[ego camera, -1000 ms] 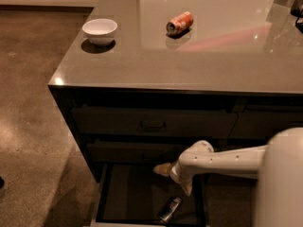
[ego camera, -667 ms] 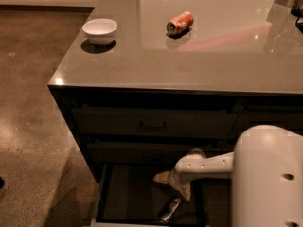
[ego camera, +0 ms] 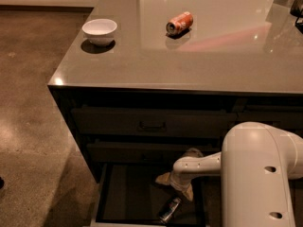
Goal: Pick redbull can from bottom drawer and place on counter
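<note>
The redbull can (ego camera: 169, 210) lies on its side in the open bottom drawer (ego camera: 128, 197), near its front right. My gripper (ego camera: 176, 185) hangs inside the drawer just above and behind the can, with pale fingers (ego camera: 164, 178) spread apart and nothing between them. The white arm (ego camera: 258, 169) reaches in from the right. The counter (ego camera: 189, 56) spreads above the dark cabinet fronts.
A white bowl (ego camera: 99, 30) stands at the counter's near left. An orange-red can (ego camera: 179, 22) lies on its side mid-counter. Two handled drawers (ego camera: 151, 126) are shut above the open one. Brown floor lies to the left.
The arm's big white link has swung further left and nearer the camera. The gripper has stayed over the drawer, lowering slightly toward the can. The can has not moved.
</note>
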